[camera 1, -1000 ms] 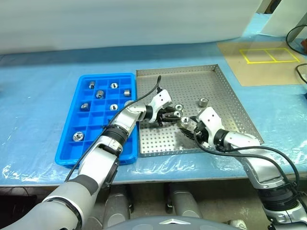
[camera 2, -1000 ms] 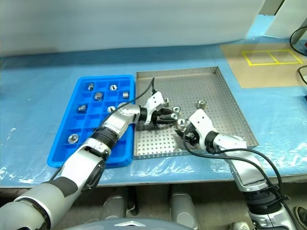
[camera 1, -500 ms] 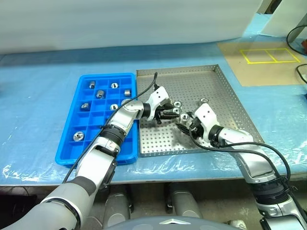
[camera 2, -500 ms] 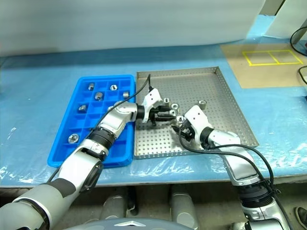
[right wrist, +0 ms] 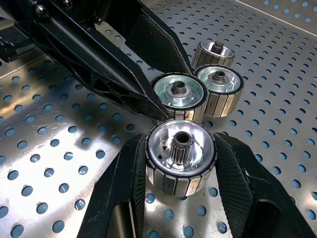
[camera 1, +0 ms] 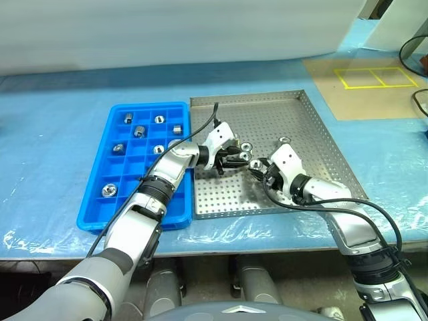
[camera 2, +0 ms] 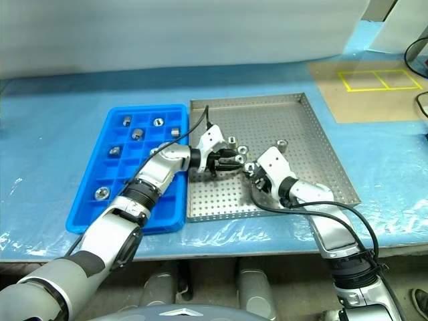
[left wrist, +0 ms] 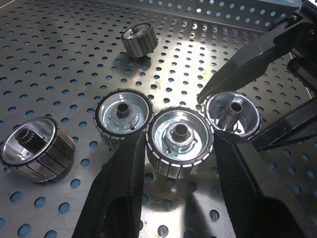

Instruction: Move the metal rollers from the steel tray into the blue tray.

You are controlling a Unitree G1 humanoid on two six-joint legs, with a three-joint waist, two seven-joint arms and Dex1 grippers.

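The steel tray [camera 1: 264, 115] lies mid-table with the blue tray [camera 1: 134, 200] against its left side. Both grippers meet at a cluster of metal rollers near the steel tray's left-centre. My left gripper [left wrist: 179, 140] is shut on a metal roller [left wrist: 179, 134] standing on end on the perforated floor. My right gripper [right wrist: 181, 144] is shut on the neighbouring roller [right wrist: 181, 148], just beside it. Two more rollers [left wrist: 121, 113] touch or lie close to the held ones. One roller [camera 1: 283, 141] sits alone farther right. Several rollers [camera 1: 139, 131] rest in the blue tray's compartments.
A blue plastic sheet [camera 1: 60, 114] covers the table. A brown board with yellow taped squares [camera 1: 374, 78] lies at the back right, and black cables [camera 1: 418, 100] run along the right edge. The table's front edge [camera 1: 221, 244] runs just below both trays.
My right gripper's fingers have closed from open onto a roller beside the left gripper. The left gripper has shifted slightly left with its roller.
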